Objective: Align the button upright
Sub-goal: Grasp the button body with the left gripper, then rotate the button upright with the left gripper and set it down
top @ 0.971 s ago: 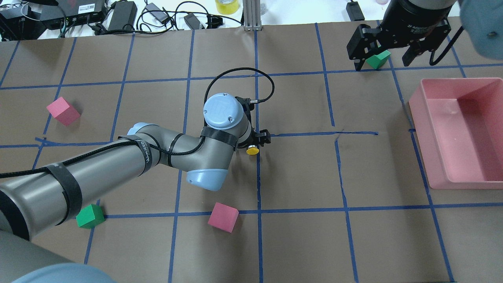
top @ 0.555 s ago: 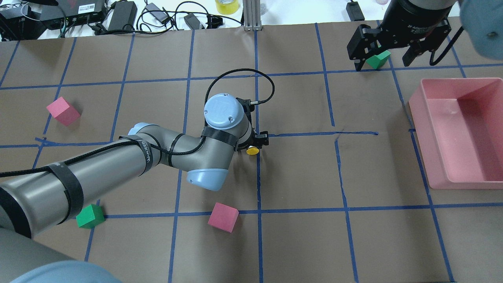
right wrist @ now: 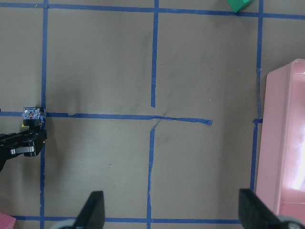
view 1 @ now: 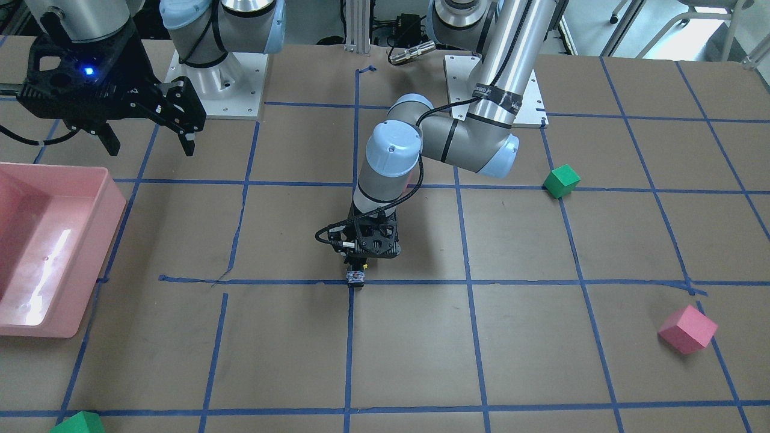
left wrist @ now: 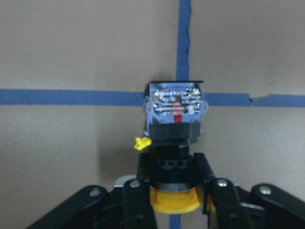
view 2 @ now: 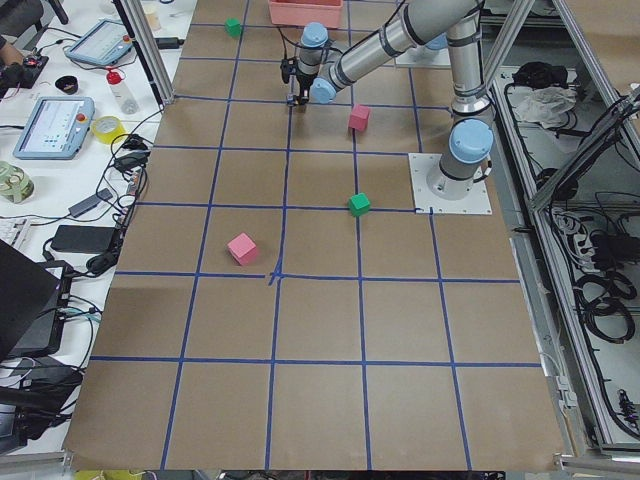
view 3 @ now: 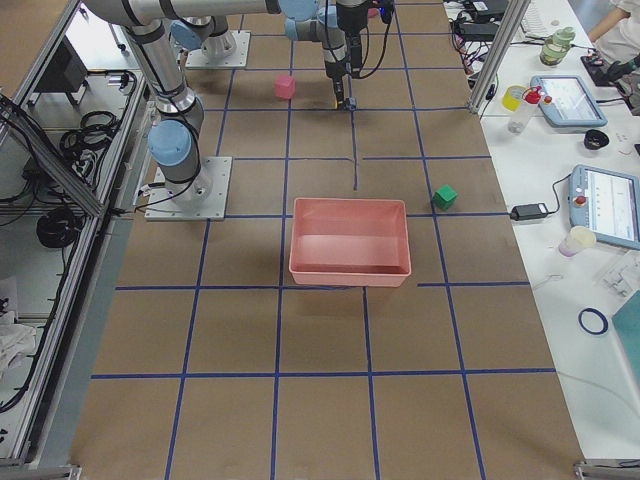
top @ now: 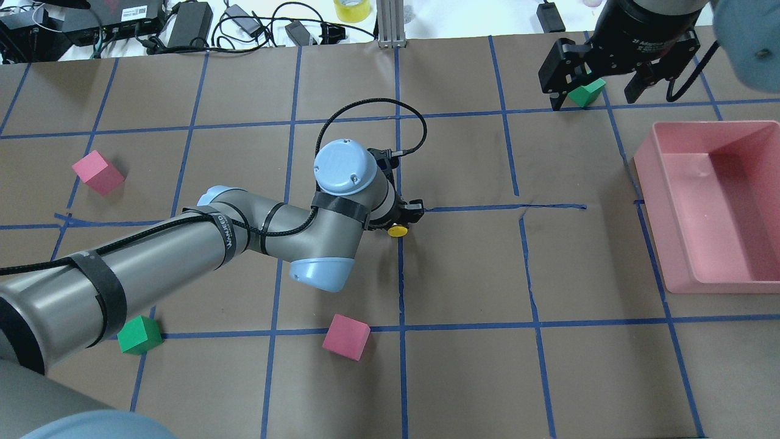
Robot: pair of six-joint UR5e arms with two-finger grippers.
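Observation:
The button shows in the left wrist view [left wrist: 175, 143] with its yellow cap toward the camera, black body in the middle and blue-white contact block at the far end, over a crossing of blue tape lines. My left gripper [left wrist: 174, 183] is shut on its black body, one finger [left wrist: 206, 183] on each side. In the overhead view the yellow cap [top: 398, 230] sticks out beside the left gripper [top: 407, 214] near the table's middle. In the front-facing view the contact block [view 1: 355, 278] is at the table surface. My right gripper [top: 600, 82] is open and empty, hovering at the far right.
A green cube [top: 586, 92] sits off to one side of the right gripper. A pink bin [top: 649, 213] stands at the right edge. Pink cubes [top: 97, 172] [top: 346, 336] and a green cube [top: 139, 335] lie on the left and near side. Cables and power supplies [top: 189, 24] line the far edge.
My left wrist has turned and shifted slightly to the right, carrying the button's yellow cap with it. The right arm has not moved.

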